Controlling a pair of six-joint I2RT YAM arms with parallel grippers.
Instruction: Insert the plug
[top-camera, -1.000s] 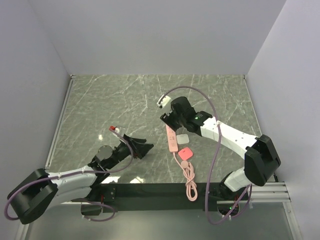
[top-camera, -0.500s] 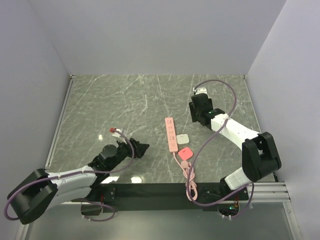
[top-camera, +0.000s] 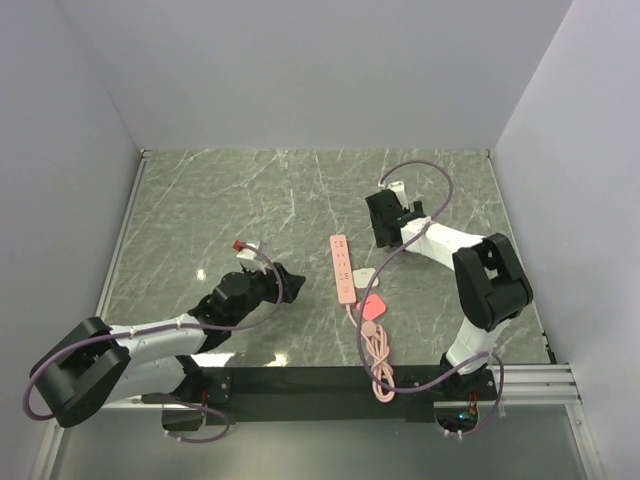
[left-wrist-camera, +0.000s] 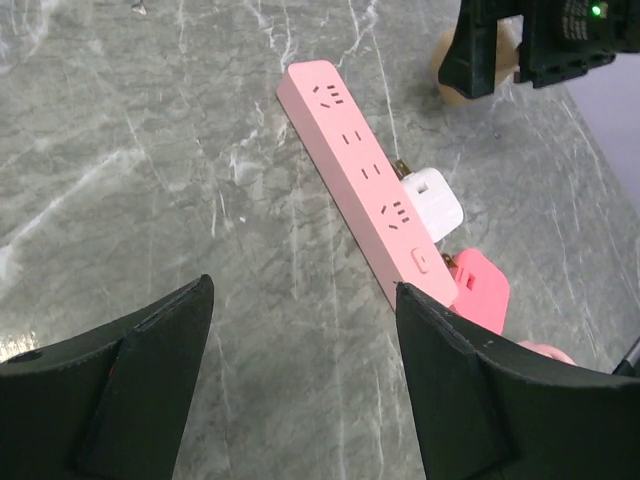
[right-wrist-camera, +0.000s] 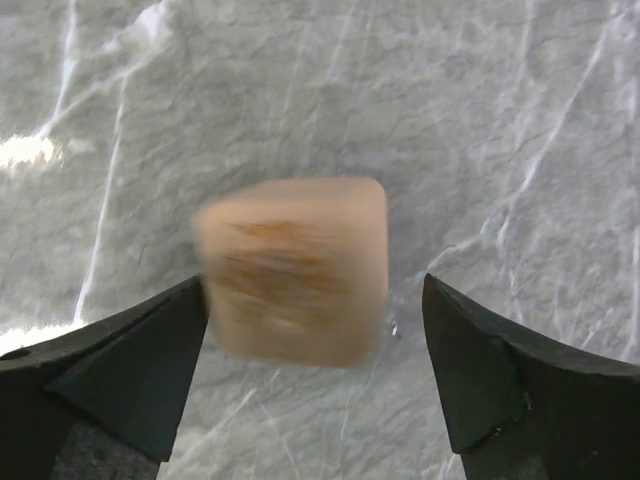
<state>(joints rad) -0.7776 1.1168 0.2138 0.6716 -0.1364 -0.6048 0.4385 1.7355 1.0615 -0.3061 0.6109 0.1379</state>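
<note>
On the green marble worktop (top-camera: 220, 200), centre-front | plug (left-wrist-camera: 482, 292): flat, coral-pink, just beside the near end of the pale-pink power strip (left-wrist-camera: 362, 172), by a white adapter (left-wrist-camera: 436, 201) | left hand (left-wrist-camera: 302, 290): wide, empty, apart from strip | right hand (right-wrist-camera: 312, 295): wide, blurred tan cube (right-wrist-camera: 295, 262) between its fingers.

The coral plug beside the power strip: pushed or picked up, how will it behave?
The plug lies flat, low and square, so it will probably slide rather than roll or tip. Its smooth plastic may skid on the polished table. It looks rigid and small, likely light.
</note>
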